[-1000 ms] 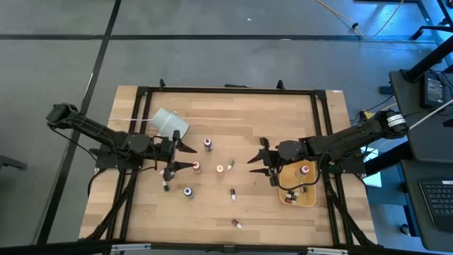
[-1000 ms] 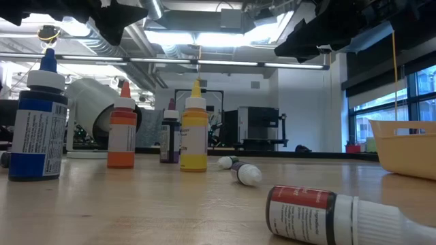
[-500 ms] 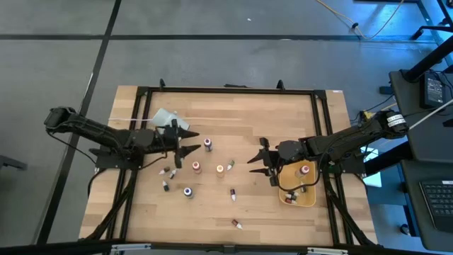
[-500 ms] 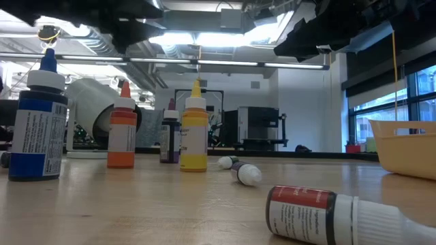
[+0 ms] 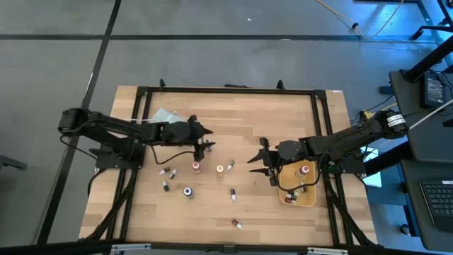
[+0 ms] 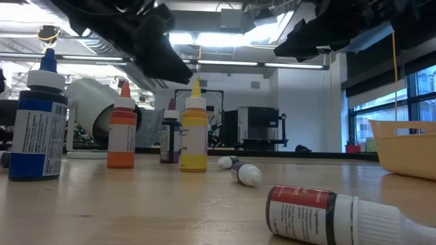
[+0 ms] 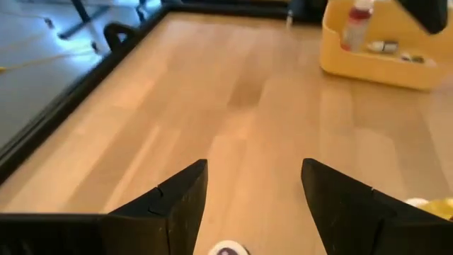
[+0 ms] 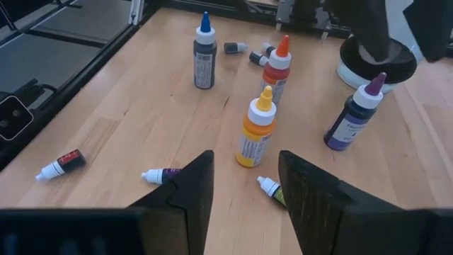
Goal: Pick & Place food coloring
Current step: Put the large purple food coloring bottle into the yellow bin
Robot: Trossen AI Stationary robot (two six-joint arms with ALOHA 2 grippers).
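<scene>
Several tiny food coloring bottles stand or lie on the wooden table. The blue (image 6: 37,122), orange (image 6: 122,129), dark purple (image 6: 170,136) and yellow (image 6: 194,129) ones stand upright; a red one (image 6: 327,214) lies on its side. My left gripper (image 5: 209,140) is open above the purple bottle, whose pale cap (image 7: 226,249) shows between the fingers, apart from them. My right gripper (image 5: 255,161) hangs open beside the tan tray (image 5: 308,197), facing the yellow bottle (image 8: 256,127).
The tan tray (image 7: 375,60) at the table's right holds a few bottles. A white cup (image 8: 375,64) lies on its side at the far left, partly under my left arm. Small bottles lie scattered at the near left (image 5: 166,185) and near middle (image 5: 237,224).
My left gripper has moved toward the table's right and far side, from beside the red-orange bottle to above the purple bottle, staying open. My right arm and the bottles have kept still.
</scene>
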